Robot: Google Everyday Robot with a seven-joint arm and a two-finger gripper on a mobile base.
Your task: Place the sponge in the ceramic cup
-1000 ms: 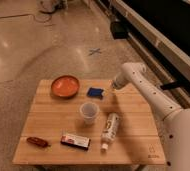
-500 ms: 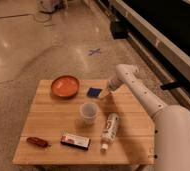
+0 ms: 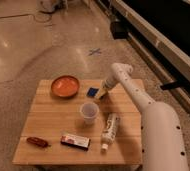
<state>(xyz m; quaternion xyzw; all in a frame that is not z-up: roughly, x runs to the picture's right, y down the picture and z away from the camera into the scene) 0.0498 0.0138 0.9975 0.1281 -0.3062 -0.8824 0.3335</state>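
Camera view: light wooden slatted table (image 3: 50,120) stands on a polished, speckled floor (image 3: 33,45) w/ glare patches. A blue tape cross (image 3: 94,51) is stuck to the floor beyond the table. A long dark ledge (image 3: 158,40) w/ a pale strip runs along the pic's right side, and a black boxy thing (image 3: 119,29) sits at its foot.

On the table, far side: wide orange round bowl (image 3: 64,86). The small flat dark-blue rectangular sponge (image 3: 92,92) lies flat on the wood just right of it, outside the cup. The small plain white ceramic cup (image 3: 89,112) stands upright approx mid-table, nearer the cam than the sponge and apart from it. A white tube (image 3: 109,131) lies right of the cup. A flat black-and-red box (image 3: 75,141) and a small reddish-brown oblong (image 3: 38,142) lie by the front edge.

The white robot arm (image 3: 138,100) reaches in from lower right. Its two-finger gripper (image 3: 102,94) is low over the table at the sponge's right edge, jaws spread, grasping nothing.

Hard to make out: whether a fingertip touches the sponge, the cup's inside, and the print on tube and box. The arm's base is cut off by the frame.
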